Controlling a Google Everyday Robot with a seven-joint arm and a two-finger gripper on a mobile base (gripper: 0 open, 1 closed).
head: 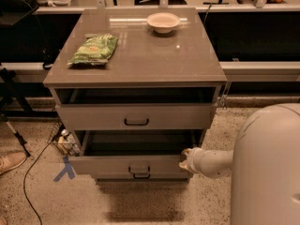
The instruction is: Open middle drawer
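The middle drawer (108, 165) of the grey-beige cabinet is pulled well out, its dark inside showing, with a small black bar handle (139, 169) on its flat front. My gripper (185, 161) is at the drawer's right front corner, at the end of the white arm (211, 163) reaching in from the right. The top drawer (136, 116) above is slightly out. The bottom drawer (141, 176) is mostly hidden below the middle one.
A green snack bag (93, 49) and a white bowl (163, 22) lie on the cabinet top (154, 60). My white body (269, 172) fills the lower right. A blue tape cross (64, 169), cables and a shoe (10, 161) are on the floor at left.
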